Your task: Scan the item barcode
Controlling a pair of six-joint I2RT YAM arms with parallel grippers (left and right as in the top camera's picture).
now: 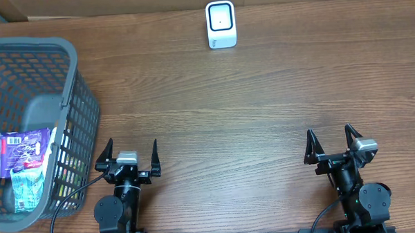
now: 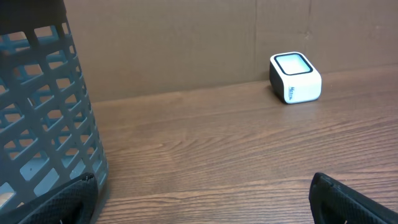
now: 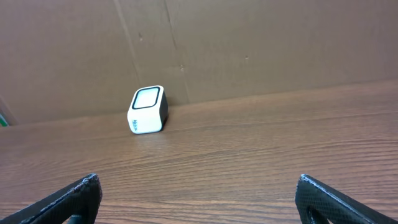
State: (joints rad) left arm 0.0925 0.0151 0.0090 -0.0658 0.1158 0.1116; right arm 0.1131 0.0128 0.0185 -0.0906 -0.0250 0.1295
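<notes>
From above, the brown table (image 1: pixel 249 108) has a grey basket (image 1: pixel 69 66) on its left side. In the basket lie a purple packet (image 1: pixel 25 150) and a green packet (image 1: pixel 28 188), touching each other (the writing on them is too small to read). A little white scanner (image 1: pixel 221 24) stands at the far edge of the table, well apart from the basket. The left gripper (image 1: pixel 132 148) sits near the basket with its jaws wide apart and nothing in them. The right gripper (image 1: pixel 329 134) is on the other side, also wide apart and holding nothing.

The left wrist view shows the basket wall close on the left and the scanner far off on the right. Two black fingers (image 2: pixel 351 202) peek in at the bottom corners.

The right wrist view shows the scanner by the cardboard wall (image 3: pixel 261 43), and bare wood between its spread fingers (image 3: pixel 68 200).
</notes>
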